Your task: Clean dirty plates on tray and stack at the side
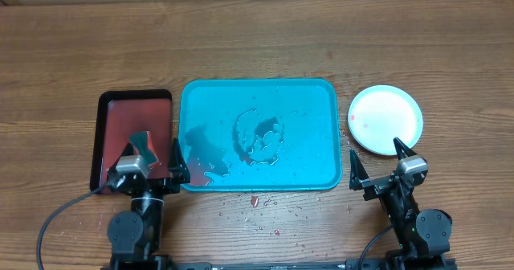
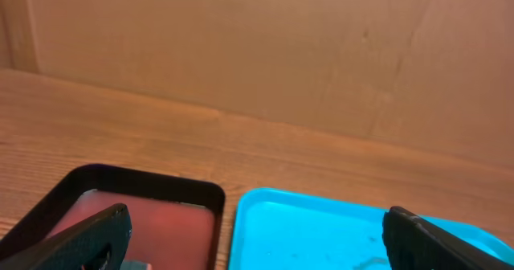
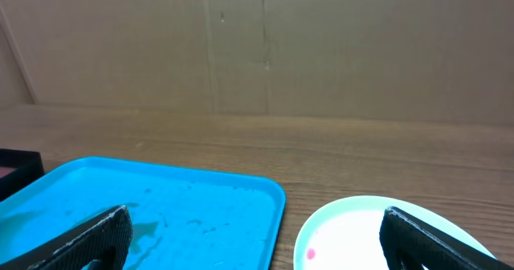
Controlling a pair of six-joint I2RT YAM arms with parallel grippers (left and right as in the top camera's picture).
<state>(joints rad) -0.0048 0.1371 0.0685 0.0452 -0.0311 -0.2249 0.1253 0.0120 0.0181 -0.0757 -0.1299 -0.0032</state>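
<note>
The teal-blue tray (image 1: 257, 133) lies mid-table with wet streaks and no plates on it. It also shows in the left wrist view (image 2: 321, 230) and the right wrist view (image 3: 161, 210). A stack of plates (image 1: 385, 119) sits on the table right of the tray; the top one is white with a light green rim and a small red spot, and it shows in the right wrist view (image 3: 353, 234). How many plates lie under it I cannot tell. My left gripper (image 1: 155, 159) is open and empty at the tray's near left corner. My right gripper (image 1: 379, 164) is open and empty just in front of the plates.
A black tray with a red inside (image 1: 132, 133) lies left of the teal tray, with a green sponge (image 1: 144, 144) near my left gripper. Red specks and droplets (image 1: 257, 202) dot the table in front of the teal tray. A cardboard wall stands behind the table.
</note>
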